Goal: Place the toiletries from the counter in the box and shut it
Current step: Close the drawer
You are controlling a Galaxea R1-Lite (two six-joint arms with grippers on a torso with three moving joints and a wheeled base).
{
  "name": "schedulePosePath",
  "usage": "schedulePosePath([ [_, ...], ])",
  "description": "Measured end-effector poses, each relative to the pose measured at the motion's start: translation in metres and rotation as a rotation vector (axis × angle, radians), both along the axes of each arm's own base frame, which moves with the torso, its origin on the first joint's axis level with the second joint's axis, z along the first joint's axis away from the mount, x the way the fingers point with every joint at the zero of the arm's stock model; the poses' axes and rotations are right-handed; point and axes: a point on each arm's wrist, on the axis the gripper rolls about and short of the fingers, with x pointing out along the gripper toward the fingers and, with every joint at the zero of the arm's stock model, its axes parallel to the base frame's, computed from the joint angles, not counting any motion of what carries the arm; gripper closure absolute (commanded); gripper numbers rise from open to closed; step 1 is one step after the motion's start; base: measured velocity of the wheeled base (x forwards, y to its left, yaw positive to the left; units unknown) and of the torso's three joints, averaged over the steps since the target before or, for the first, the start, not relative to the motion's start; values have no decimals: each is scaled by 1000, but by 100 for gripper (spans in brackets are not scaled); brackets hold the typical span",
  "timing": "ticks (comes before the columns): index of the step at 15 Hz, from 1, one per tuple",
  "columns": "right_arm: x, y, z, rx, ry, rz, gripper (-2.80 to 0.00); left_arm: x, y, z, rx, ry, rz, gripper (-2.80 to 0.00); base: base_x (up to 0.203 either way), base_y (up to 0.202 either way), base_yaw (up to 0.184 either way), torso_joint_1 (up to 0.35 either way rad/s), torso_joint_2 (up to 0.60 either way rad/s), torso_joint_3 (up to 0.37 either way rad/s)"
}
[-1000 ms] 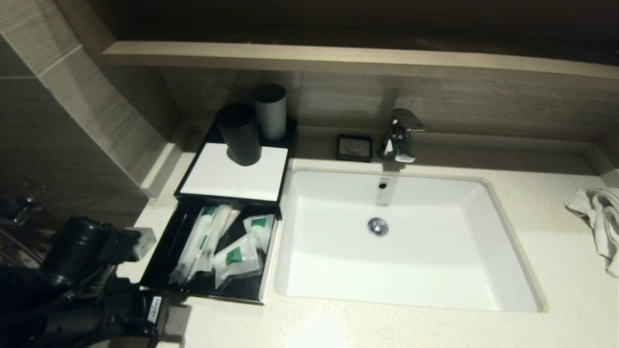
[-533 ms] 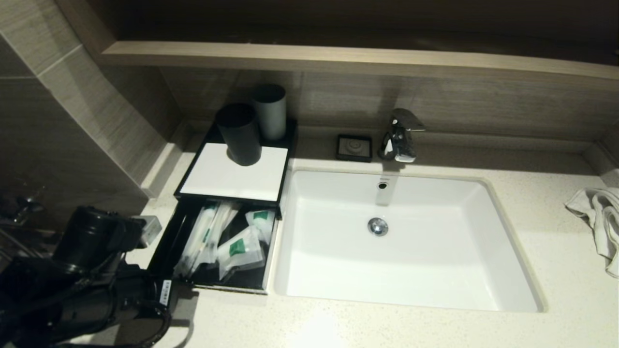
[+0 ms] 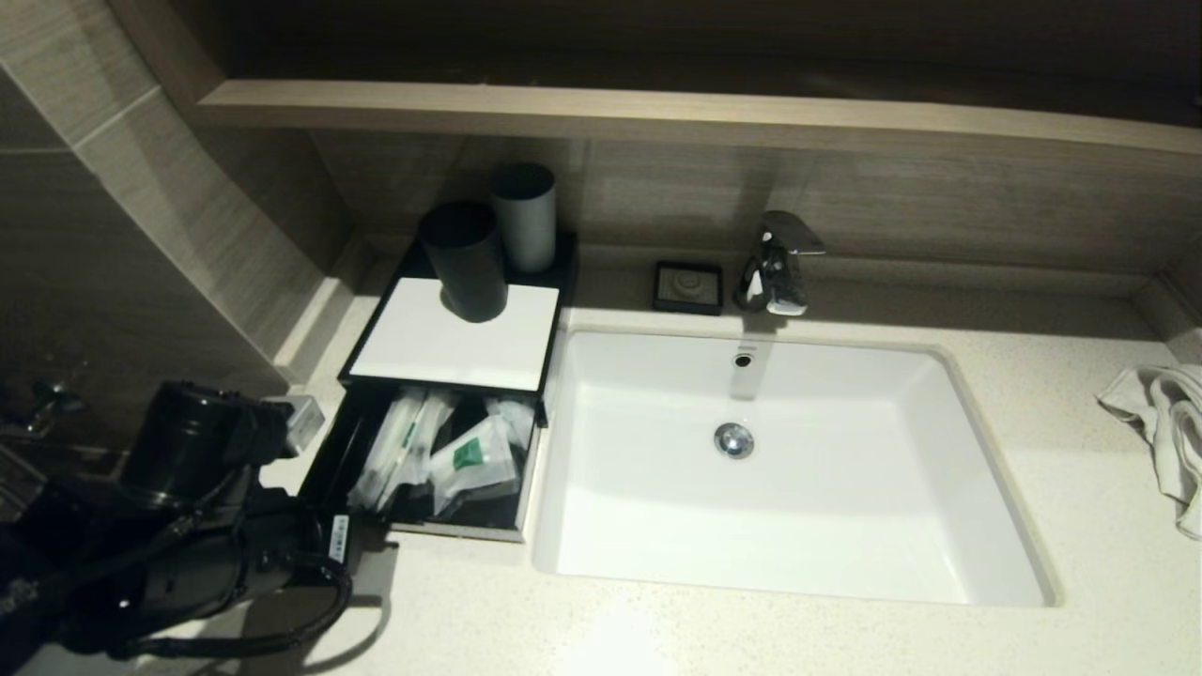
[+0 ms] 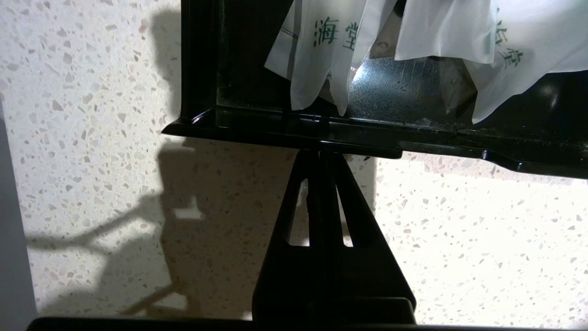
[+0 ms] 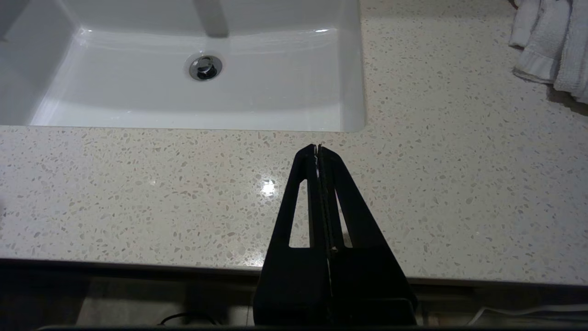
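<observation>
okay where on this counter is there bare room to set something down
The counter is bare along the front of the basin, and right of it up to the towel. The left is crowded: the drawer full of packets, the shut left gripper at its front, two cups on the box.

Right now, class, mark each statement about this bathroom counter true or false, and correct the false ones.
1. The left gripper is shut, its tips against the drawer front. True.
2. The toiletries lie in the basin. False: they lie in the drawer.
3. Two dark cups stand on the box. True.
4. The drawer is fully closed. False: it stands partly out.
5. The right gripper holds the towel. False: it is shut on nothing, over bare counter.
</observation>
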Motion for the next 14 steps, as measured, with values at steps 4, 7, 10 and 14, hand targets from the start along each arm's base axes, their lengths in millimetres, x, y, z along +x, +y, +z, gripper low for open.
schedulePosePath([
  [4, 0, 0, 0, 0, 0, 0, 0, 7, -2, 6, -14, -25, 6, 0, 0, 0, 0, 0, 0, 0],
  [7, 0, 0, 0, 0, 0, 0, 0, 11, -4, 11, -20, -41, 6, 0, 0, 0, 0, 0, 0, 0],
  [10, 0, 0, 0, 1, 0, 0, 0, 14, -5, 12, -21, -47, 5, 0, 0, 0, 0, 0, 0, 0],
  [14, 0, 0, 0, 0, 0, 0, 0, 24, -9, 18, -38, -95, 3, 0, 0, 0, 0, 0, 0, 0],
])
